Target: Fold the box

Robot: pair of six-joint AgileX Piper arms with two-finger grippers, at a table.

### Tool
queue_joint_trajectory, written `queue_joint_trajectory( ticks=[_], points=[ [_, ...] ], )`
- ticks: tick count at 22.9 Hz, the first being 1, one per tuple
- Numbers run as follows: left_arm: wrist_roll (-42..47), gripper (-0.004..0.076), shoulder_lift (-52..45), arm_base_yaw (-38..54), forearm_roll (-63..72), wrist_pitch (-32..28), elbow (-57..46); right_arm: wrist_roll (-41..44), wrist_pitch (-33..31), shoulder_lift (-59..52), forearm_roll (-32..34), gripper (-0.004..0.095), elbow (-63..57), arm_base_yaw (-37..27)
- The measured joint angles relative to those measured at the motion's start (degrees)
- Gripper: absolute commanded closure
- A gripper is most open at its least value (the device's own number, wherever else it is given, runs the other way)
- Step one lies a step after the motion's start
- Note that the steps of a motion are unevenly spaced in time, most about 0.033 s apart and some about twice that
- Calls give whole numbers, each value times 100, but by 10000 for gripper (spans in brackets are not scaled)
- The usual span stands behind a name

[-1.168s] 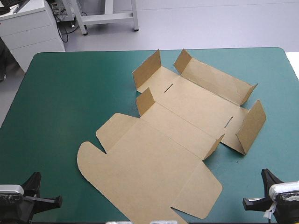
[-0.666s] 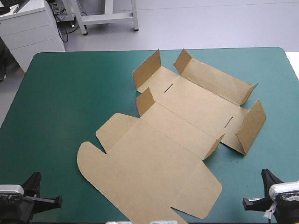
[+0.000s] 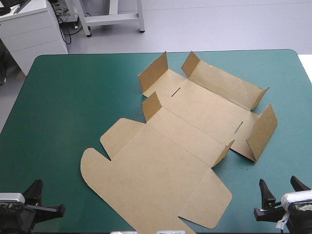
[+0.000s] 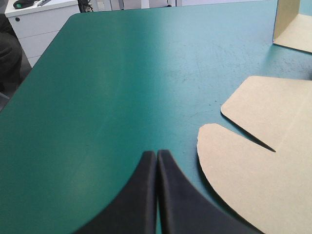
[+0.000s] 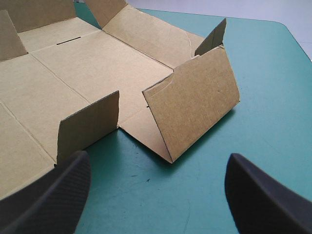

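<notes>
Left pincer (image 4: pixel 157 154) closed, plain only from its wrist; right pincer (image 5: pixel 157 156) wide before box (image 5: pixel 73 63)

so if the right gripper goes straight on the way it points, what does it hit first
Most likely the box, at its raised side flap just ahead of the open right gripper; only bare table cover lies between. Height is hard to judge.

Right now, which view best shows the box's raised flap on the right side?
The right wrist view: the flap stands tilted just ahead of the open fingers. The high view shows it small, from above; the left wrist view misses it.
</notes>
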State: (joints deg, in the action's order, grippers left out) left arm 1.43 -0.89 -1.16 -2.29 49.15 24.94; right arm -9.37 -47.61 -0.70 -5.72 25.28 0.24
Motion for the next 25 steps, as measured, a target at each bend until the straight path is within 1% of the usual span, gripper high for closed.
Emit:
queue_joint_trajectory(
  ticks=[4, 5, 7, 9, 10, 13, 15, 16, 17, 18, 19, 22, 25],
  points=[
    [0, 756, 0, 0, 0, 0, 0, 273, -400, 446, 0, 191, 477, 0],
    [0, 756, 0, 0, 0, 0, 0, 457, -550, 748, -8, 191, 804, 0],
    [0, 756, 0, 0, 0, 0, 0, 660, -652, 1128, -84, 191, 1130, 0],
    [0, 756, 0, 0, 0, 0, 0, 901, -726, 1541, -246, 192, 1493, 0],
    [0, 756, 0, 0, 0, 0, 0, 1172, -770, 1984, -452, 192, 1827, 0],
    [0, 756, 0, 0, 0, 0, 0, 1438, -852, 2610, -737, 197, 2229, 0],
    [0, 756, 0, 0, 0, 0, 0, 1635, -1002, 3350, -966, 197, 2557, 0],
    [0, 756, 0, 0, 0, 0, 0, 1744, -1095, 3902, -1103, 197, 2745, 0],
    [0, 756, 0, 0, 0, 0, 0, 1771, -1116, 4176, -1152, 197, 2807, 0],
    [0, 756, 0, 0, 0, 0, 0, 1806, -1143, 4713, -1309, 197, 2922, 0],
    [0, 756, 0, 0, 0, 0, 0, 1817, -1143, 4927, -1403, 197, 2969, 0],
    [0, 756, 0, 0, 0, -3, 0, 1823, -1132, 6190, -1835, 197, 3156, 0],
    [0, 756, 0, 0, 0, -3, 0, 1886, -1084, 6824, -2048, 197, 3177, 0]
  ],
)
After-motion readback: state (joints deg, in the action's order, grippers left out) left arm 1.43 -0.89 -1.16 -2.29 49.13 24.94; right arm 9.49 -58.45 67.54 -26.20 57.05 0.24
